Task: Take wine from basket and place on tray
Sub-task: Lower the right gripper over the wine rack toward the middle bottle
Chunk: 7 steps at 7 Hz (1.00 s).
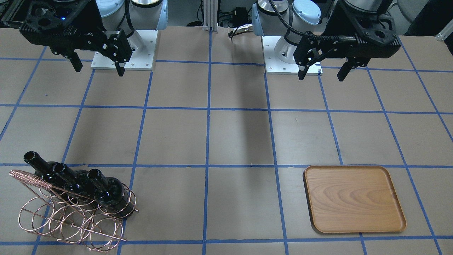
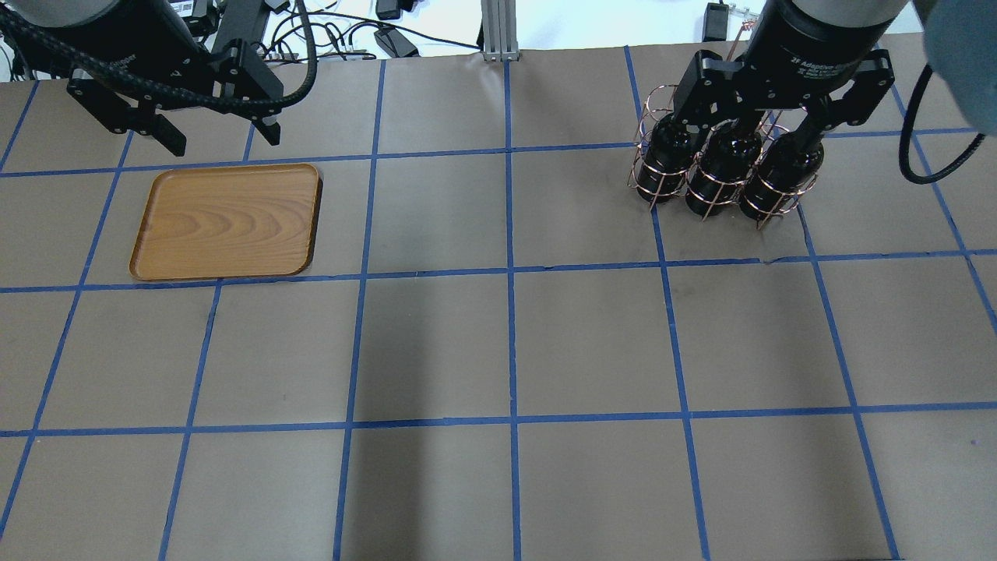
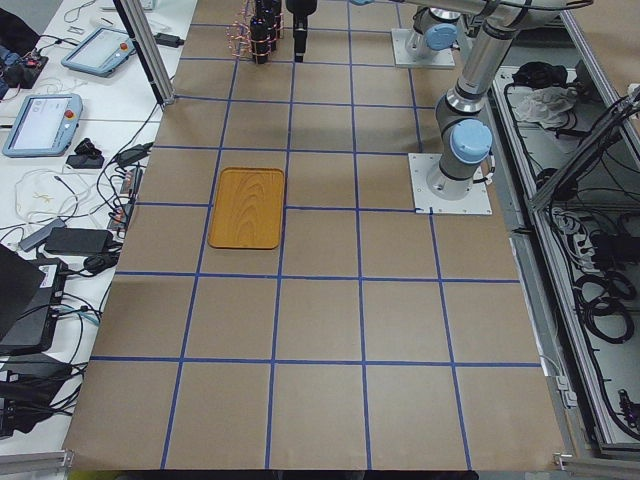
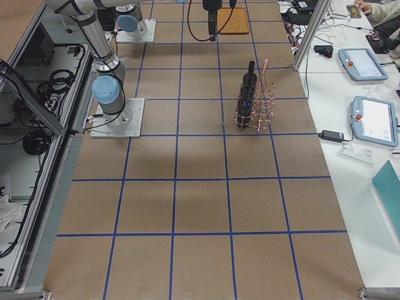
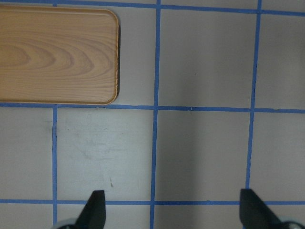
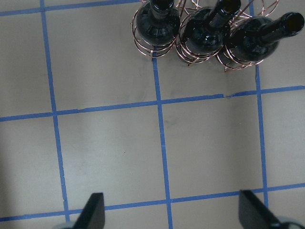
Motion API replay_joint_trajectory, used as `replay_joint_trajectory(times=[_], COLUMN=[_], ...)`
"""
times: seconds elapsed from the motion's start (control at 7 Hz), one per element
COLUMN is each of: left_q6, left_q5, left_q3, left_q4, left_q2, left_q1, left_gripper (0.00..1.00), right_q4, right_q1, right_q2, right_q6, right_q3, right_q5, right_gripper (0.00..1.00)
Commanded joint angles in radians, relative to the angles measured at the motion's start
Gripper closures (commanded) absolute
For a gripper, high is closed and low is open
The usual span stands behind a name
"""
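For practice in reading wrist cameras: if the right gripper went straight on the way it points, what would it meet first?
Probably the bare table: the right gripper points down at it, and the bottles lie off to one side.

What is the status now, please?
Left gripper open, empty. Right gripper open, empty. Three wine bottles in basket, none on tray. No obstacle between them.

The front-facing camera looks steeply down across the table (image 1: 233, 141) toward the robot's bases (image 1: 143, 47); the overhead one faces the opposite way from behind them. Both share the tray (image 1: 354, 198) and basket (image 1: 70, 219), mirrored. Two end cameras look along the table from high and far. Wrist cameras look straight down, closer: left on tray, right on basket.
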Motion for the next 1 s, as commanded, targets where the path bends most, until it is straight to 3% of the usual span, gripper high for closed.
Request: replay_joint_trajectory(times=[0.0,0.29,0.86], left_q6=[0.000,0.000,0.000], left_q5=[-0.003,-0.001,-0.003], left_q3=[0.000,0.000,0.000], left_q4=[0.000,-0.001,0.000], left_q2=[0.000,0.000,0.000], left_q1=[0.000,0.000,0.000], left_gripper=[0.00,0.00,0.00], right_q4=[-0.006,-0.081,-0.246], right_q1=[0.000,-0.014,-0.167], right_q2=[0.003,0.048,0.222], right_q6=[-0.011,-0.023,-0.114], right_q3=[0.005,0.005,0.005], right_q5=[-0.006,-0.005,-0.010], right_gripper=[0.00,0.01,0.01])
